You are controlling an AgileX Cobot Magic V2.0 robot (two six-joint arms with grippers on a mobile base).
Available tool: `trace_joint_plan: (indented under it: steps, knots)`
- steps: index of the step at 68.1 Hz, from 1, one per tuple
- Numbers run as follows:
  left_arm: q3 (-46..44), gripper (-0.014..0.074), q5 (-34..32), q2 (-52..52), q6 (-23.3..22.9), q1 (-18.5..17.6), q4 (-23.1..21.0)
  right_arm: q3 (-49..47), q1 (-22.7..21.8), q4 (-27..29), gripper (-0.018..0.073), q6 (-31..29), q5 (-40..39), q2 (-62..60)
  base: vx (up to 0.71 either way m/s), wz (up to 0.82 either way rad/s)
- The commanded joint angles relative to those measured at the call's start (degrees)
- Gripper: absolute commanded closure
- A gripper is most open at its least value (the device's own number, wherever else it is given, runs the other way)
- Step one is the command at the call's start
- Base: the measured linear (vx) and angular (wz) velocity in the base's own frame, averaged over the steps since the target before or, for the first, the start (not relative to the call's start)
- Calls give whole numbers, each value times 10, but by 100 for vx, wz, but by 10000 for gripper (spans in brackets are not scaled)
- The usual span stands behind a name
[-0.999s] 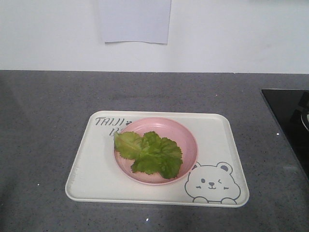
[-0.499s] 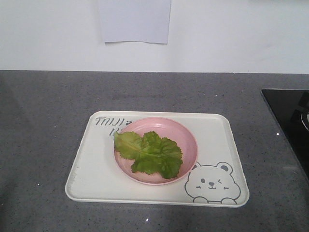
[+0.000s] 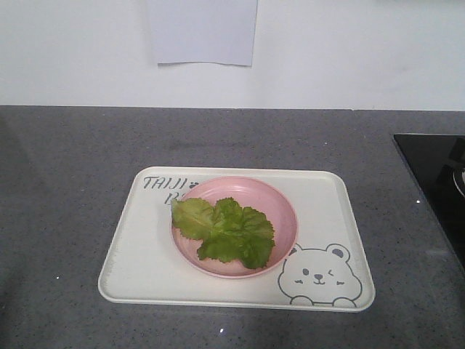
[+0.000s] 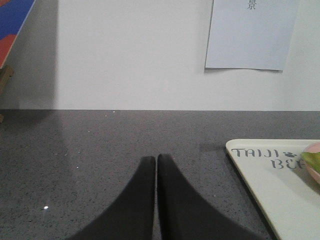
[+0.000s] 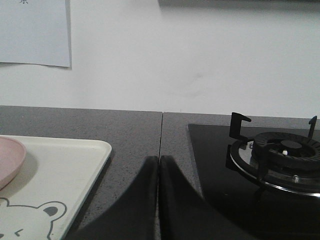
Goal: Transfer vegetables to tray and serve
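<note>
Left pincer (image 4: 156, 165): your two dark fingers are pressed together, tips meeting, nothing between them, well above the grey worktop (image 4: 100, 150).
Left pincer's neighbours: the tray corner sits off to your right in the left wrist view, well apart from the fingertips, with the "TAIJI BEAR" lettering facing you.
Right pincer (image 5: 159, 165): same story here, fingers pressed together and gripping nothing, tips over the seam in the worktop.
Right pincer's neighbours: tray edge just to your left, black gas hob (image 5: 272, 160) with its burner just to your right.
Vegetables (image 3: 225, 229): crinkly green lettuce leaves lying flat in the pink plate (image 3: 280, 211), spread from the plate's left rim towards its front; one leaf tip pokes slightly over the left rim.
Pink plate: round, standing on the tray, a little left of the tray's middle, covering part of the lettering.
Tray (image 3: 327, 203): cream-white, flat on the worktop, in the middle of the front view; the winking bear sits in its near right corner, and the plate's rim is just beside the bear's head.
Wall: white, with a paper sheet (image 3: 203, 33) stuck above the tray.
Hob in the front view: black corner at the far right edge, apart from the tray.
</note>
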Motion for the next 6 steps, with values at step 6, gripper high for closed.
trace_joint_plan:
  steps: [6]
  knots:
    - [16, 602, -43, -9, -6, 1, 0, 10, -4, -6, 568, 1, -38, -4, 0, 0]
